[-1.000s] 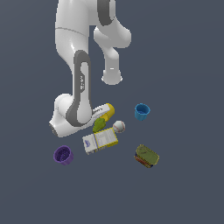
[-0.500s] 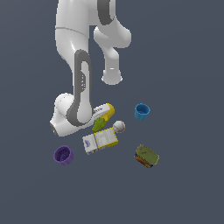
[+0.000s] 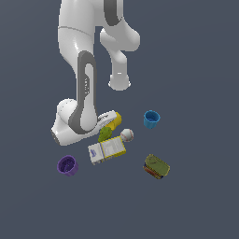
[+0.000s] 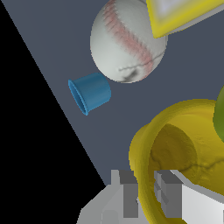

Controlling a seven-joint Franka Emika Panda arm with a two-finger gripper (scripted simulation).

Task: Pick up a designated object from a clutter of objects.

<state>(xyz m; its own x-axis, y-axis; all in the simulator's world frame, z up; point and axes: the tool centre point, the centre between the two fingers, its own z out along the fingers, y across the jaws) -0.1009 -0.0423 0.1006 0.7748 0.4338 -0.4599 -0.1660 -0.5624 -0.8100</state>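
A flat, evenly lit, dark slate-grey floor (image 3: pixel 196 65) fills the scene.

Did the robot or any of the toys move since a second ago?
Hardly anything moved. The arm stays low with its claw astride the yellow cup's rim, one finger inside, one outside. The blue cup, baseball, box, purple cup and can lie as before.

The glossy white robot arm (image 3: pixel 77 51) is built from rounded, bulbous segments, with dark grey inset bands running along its links and at the upper joint. Its pale grey blocky gripper (image 4: pixel 146 199) carries two darker grey, square-edged finger pads (image 4: pixel 130 197).
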